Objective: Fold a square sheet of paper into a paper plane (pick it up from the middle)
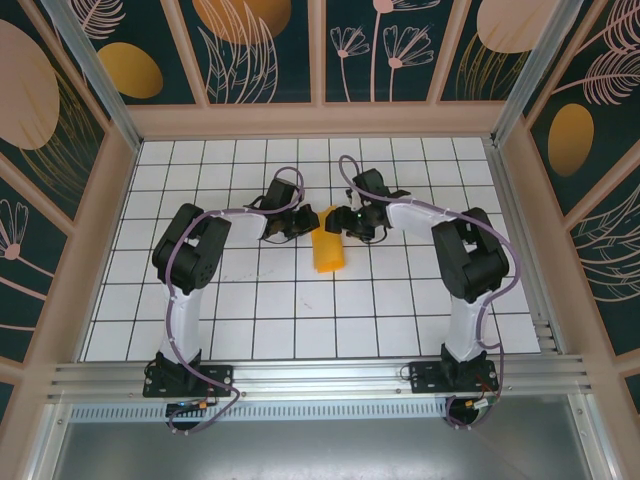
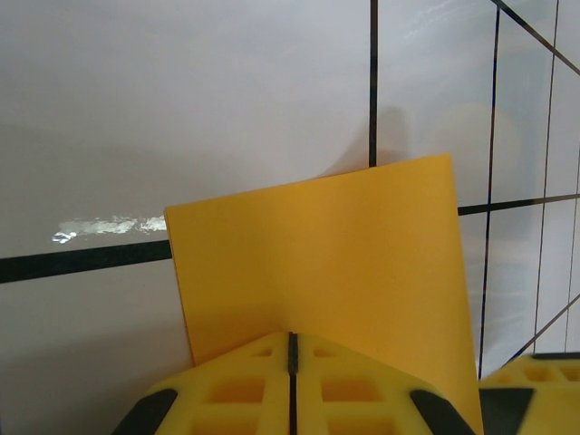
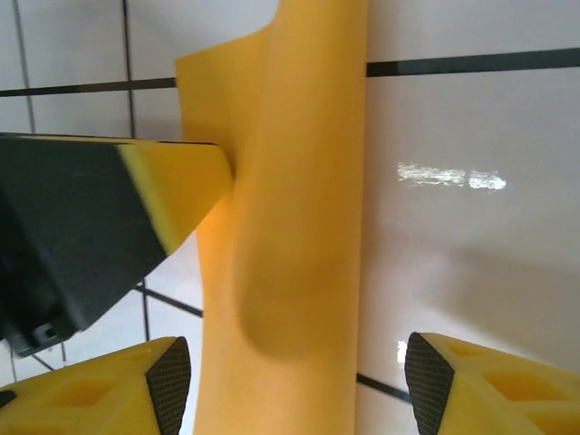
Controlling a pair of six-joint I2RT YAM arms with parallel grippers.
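**Left claw pinches the folded sheet; right claw stands spread around it**

The left gripper (image 2: 292, 355) is clenched on the sheet of paper (image 2: 326, 263), which rises straight ahead of its tips. The right gripper (image 3: 294, 381) is released, with its fingers (image 3: 168, 376) on either side of the sheet and clear of it. The sheet's long axis runs forward between them. Both claws meet at one end of the sheet, and only the left has contact, so the next fold probably depends on that pinch.

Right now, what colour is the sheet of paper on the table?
The sheet of paper is plain orange-yellow, clearest in the left wrist view.
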